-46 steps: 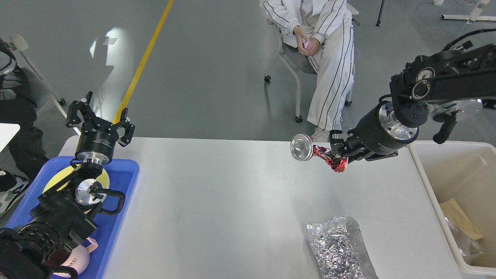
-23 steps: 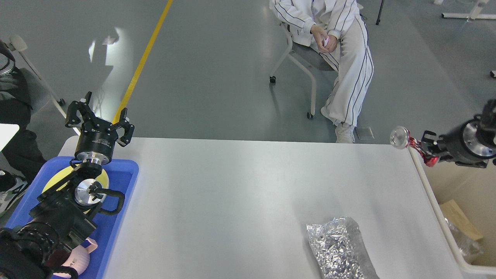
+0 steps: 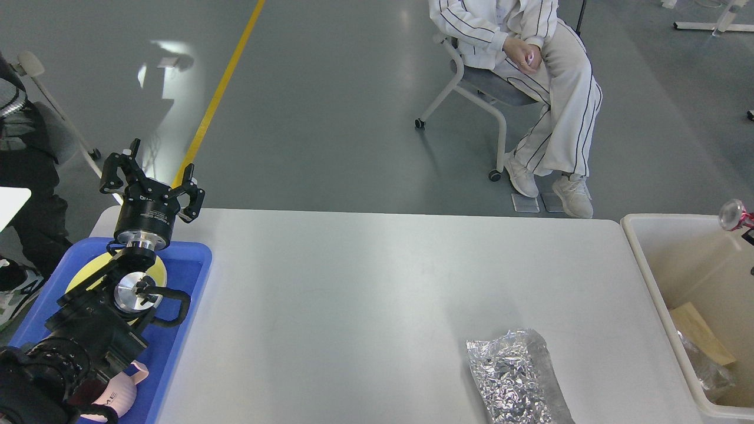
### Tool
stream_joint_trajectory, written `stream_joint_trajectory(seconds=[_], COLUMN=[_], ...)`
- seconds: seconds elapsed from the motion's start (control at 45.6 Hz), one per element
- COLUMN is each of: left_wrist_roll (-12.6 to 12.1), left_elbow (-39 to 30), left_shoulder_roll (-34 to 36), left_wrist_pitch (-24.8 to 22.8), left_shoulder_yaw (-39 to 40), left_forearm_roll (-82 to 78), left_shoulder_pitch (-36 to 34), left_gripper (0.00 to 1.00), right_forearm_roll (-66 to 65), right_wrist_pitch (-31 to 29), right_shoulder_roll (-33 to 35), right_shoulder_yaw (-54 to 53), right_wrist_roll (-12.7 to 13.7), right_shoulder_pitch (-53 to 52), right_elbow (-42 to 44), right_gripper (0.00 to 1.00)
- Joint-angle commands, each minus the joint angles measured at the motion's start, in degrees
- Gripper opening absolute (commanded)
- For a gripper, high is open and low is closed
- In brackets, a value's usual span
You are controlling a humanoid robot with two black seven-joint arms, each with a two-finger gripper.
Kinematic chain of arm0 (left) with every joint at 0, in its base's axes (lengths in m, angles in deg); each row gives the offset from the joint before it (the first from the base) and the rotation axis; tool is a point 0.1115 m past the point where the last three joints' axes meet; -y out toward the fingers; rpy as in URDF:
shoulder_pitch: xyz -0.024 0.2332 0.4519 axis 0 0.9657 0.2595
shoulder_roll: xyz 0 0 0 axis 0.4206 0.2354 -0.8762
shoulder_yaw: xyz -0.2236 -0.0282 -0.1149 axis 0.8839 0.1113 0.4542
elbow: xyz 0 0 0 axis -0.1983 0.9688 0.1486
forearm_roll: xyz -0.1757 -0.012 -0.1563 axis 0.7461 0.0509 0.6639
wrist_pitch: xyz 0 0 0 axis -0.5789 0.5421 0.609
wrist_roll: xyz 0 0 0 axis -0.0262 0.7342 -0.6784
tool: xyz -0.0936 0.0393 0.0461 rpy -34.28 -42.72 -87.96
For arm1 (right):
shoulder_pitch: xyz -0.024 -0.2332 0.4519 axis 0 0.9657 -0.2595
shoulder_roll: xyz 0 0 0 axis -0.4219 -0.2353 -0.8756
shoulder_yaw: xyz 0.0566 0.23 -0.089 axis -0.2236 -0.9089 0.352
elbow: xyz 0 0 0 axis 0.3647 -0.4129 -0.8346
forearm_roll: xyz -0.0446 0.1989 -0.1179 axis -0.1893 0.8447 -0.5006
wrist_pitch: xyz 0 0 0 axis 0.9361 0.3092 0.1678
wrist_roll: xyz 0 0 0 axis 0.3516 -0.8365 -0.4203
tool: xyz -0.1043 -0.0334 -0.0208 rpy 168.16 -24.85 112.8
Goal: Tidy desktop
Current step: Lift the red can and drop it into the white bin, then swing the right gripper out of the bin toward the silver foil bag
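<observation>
over the cream bin [image 3: 654, 277] at the far right, a crushed can [image 3: 733, 214] hangs ready to drop; its claw is out of frame. left claw [image 3: 152, 179] hovers wide over the blue tray [image 3: 191, 277]. a foil bag [image 3: 515, 377] lies on the counter [image 3: 365, 294].

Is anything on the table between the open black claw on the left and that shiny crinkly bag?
No. The left tool hangs open above the blue tray, and the foil bag lies near the front right of the desktop. The white surface between them looks bare, so nothing visible blocks the way.
</observation>
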Motion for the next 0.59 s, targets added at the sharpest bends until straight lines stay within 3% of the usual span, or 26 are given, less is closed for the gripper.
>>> stream_joint_trajectory(seconds=[0.0,0.11,0.438,0.482,0.526,0.548,0.57], left_wrist_roll=[-0.01,-0.01,-0.01,-0.01,-0.01,-0.01,-0.01], left_elbow=[0.0,0.0,0.0,0.0,0.0,0.0,0.0], left_shoulder_roll=[0.0,0.0,0.0,0.0,0.0,-0.09,0.0], left_wrist_pitch=[0.0,0.0,0.0,0.0,0.0,0.0,0.0], left_shoulder_yaw=[0.0,0.0,0.0,0.0,0.0,0.0,0.0], left_forearm_roll=[-0.01,-0.01,-0.01,-0.01,-0.01,-0.01,-0.01], left_shoulder_pitch=[0.0,0.0,0.0,0.0,0.0,0.0,0.0], left_gripper=[0.97,0.97,0.97,0.97,0.97,0.97,0.97], right_forearm_roll=[0.7,0.96,1.05,1.05,1.05,1.05,1.05], right_wrist_pitch=[1.43,4.07,3.9,3.72,3.55,3.55,3.55], right_shoulder_roll=[-5.81,-6.96,-7.23,-7.4,-7.84,-8.1,-8.37], right_shoulder_yaw=[-7.09,-7.62,-7.62,-7.53,-7.53,-7.53,-7.62], right_wrist_roll=[0.0,0.0,0.0,0.08,0.08,0.09,0.09], right_shoulder_pitch=[5.42,7.8,8.76,9.11,9.38,9.47,9.55], right_elbow=[11.66,12.73,12.55,12.47,12.38,12.38,12.38], right_gripper=[0.0,0.0,0.01,1.0,0.93,1.0,1.0])
